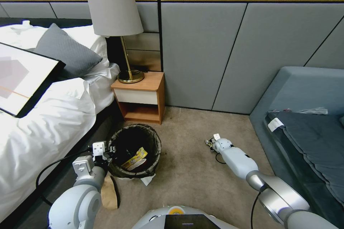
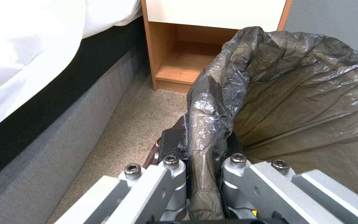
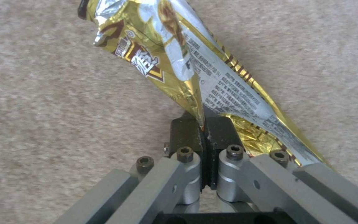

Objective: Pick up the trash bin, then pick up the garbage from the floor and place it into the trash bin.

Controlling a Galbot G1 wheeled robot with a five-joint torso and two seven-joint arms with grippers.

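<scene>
Left gripper [image 2: 204, 161] clamped on trash bin [image 1: 135, 150] rim; right gripper [image 3: 204, 133] pinching gold wrapper [image 3: 187, 62] at 3 o'clock; lift clear, release over bin's centre.

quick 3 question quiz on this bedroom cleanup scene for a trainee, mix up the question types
1. True or false: the left gripper is clamped on the bag-lined rim of the trash bin.
2. Multiple choice: what is the right gripper holding? A) a clear bottle B) a gold foil wrapper C) a white tissue
3. Short answer: what piece of furniture stands just beyond the bin, against the wall?

Key:
1. True; the fingers pinch the dark bag and the rim between them.
2. B; the pads are shut on the wrapper's edge, above the carpet.
3. The wooden nightstand carrying the lamp, beside the bed.
</scene>
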